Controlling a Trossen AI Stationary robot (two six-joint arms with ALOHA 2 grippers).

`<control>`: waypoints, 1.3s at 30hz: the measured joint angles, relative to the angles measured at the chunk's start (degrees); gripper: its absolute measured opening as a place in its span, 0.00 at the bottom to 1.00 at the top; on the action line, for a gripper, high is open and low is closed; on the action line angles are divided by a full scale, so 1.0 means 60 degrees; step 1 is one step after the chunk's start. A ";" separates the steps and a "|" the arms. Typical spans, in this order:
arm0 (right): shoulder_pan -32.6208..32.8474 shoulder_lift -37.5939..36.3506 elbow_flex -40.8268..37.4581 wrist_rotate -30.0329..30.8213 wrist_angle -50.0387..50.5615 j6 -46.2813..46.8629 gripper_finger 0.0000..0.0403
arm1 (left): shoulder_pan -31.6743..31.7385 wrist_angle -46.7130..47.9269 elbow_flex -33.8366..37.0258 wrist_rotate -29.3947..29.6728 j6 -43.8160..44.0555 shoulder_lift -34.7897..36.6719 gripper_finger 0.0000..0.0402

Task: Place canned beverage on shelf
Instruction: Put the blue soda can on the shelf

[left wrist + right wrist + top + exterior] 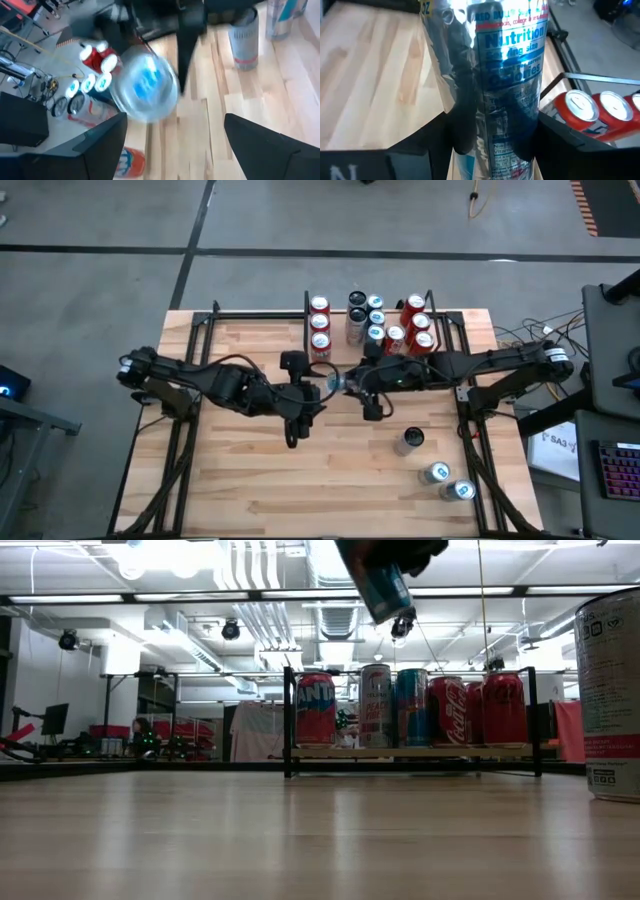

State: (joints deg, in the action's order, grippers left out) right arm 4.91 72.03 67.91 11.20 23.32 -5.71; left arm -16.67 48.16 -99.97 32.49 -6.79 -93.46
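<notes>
A wooden surface [330,470] carries a shelf [440,320] of cans at its far edge. Above mid-surface, both arms meet at a blue-silver can [335,382], held aloft and tilted. The right claw [490,145] grips the can's sides. The left claw [172,140] stands spread, clear of the can. If that grip sits shallow, the tilted can could slip and fall.
</notes>
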 joint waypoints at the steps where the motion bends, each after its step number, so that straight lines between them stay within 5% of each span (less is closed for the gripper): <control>1: 0.0000 -0.0172 -0.0171 0.0002 -0.0181 0.0021 0.51 | 0.0000 -0.0052 0.0223 0.0000 0.0068 0.0086 0.79; 10: 0.0020 -0.1184 -0.2567 -0.0127 -0.3865 0.0140 0.51 | 0.0000 -0.2642 0.3068 0.0341 0.0618 0.1798 0.79; 22: 0.0142 -0.0658 -0.3529 -0.0709 -0.8322 -0.0162 0.51 | 0.0000 -1.1397 0.7950 0.0188 -0.1137 0.3002 0.79; 26: 0.0142 -0.0484 -0.3504 -0.0692 -0.8630 -0.0074 0.51 | 0.0021 -1.2842 0.8659 -0.0569 -0.1192 0.2742 0.79; 39: 0.0138 -0.0404 -0.3456 -0.0616 -0.8722 0.0028 0.52 | 0.0646 -1.4418 0.8809 -0.0333 -0.0133 0.1517 0.79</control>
State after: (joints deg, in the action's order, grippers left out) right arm 5.74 69.60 47.18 7.51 -29.02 -5.55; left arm -12.79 -38.34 -47.11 30.49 -7.59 -84.35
